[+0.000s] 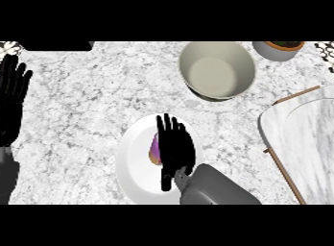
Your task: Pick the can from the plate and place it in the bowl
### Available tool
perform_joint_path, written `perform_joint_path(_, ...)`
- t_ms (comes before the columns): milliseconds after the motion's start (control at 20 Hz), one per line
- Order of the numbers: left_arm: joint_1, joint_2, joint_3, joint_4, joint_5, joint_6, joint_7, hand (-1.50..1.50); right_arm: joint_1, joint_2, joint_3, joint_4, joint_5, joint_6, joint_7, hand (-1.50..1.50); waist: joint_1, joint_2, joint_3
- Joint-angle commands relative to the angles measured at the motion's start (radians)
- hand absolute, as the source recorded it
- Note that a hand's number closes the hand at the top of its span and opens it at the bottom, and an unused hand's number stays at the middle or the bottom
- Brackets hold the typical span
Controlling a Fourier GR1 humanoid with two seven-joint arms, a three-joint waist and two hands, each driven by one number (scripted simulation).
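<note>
Can: the small purple and tan can [155,150] lies on the plate, just under my right hand and on the left of its fingers; only a sliver of it shows past them, so I cannot tell whether it stands or lies on its side.
Right hand: my black right hand [175,149] is above the can, palm down, with my fingers straight and close together and pointing away from me; my thumb points back toward my wrist. Nothing is curled round the can, and I cannot tell whether my palm touches it.
Right forearm: my grey right forearm [216,188] comes in from the lower edge, behind the hand.
Plate: the round white plate [134,166] sits beneath my right hand and reaches out past it to the left and toward me.
Bowl: the deep, cream-coloured round bowl [217,69] stands beyond my fingertips and a little to the right, well apart from the plate.
Left hand: my black left hand [5,103] rests far to the left of my right hand, near the view's left edge, fingers straight and spread, holding nothing.
Counter: the speckled white and grey stone counter [85,110] lies under everything.
Board: a pale marble board with a thin wooden frame [313,144] lies to the right of my right hand.
Pot: a small grey pot with a brown inside [278,49] stands beyond the bowl, to its right.
</note>
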Motion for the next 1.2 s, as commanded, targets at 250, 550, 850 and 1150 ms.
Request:
perform_joint_path(250, -0.010, 0.012, 0.051, 0.040, 0.008, -0.053, -0.016, 0.00, 0.027, 0.005, 0.005, 0.094, 0.115, -0.099, -0.173, 1.50, -0.002, 0.010, 0.000)
perform_joint_path(550, 0.016, -0.029, 0.028, 0.030, -0.035, -0.040, -0.050, 0.00, -0.018, 0.005, 0.077, 0.074, 0.105, -0.145, -0.094, 1.50, 0.004, 0.009, 0.000)
perform_joint_path(850, 0.012, -0.019, 0.053, 0.022, -0.013, -0.028, -0.023, 0.00, -0.012, -0.496, -0.164, 0.074, -0.008, -0.031, -0.528, 1.50, -0.030, 0.031, 0.004)
perform_joint_path(1150, 0.007, -0.015, 0.060, 0.010, 0.001, -0.042, -0.037, 0.00, -0.067, -0.777, -0.308, 0.194, -0.078, -0.009, -0.828, 1.50, -0.016, 0.046, 0.009)
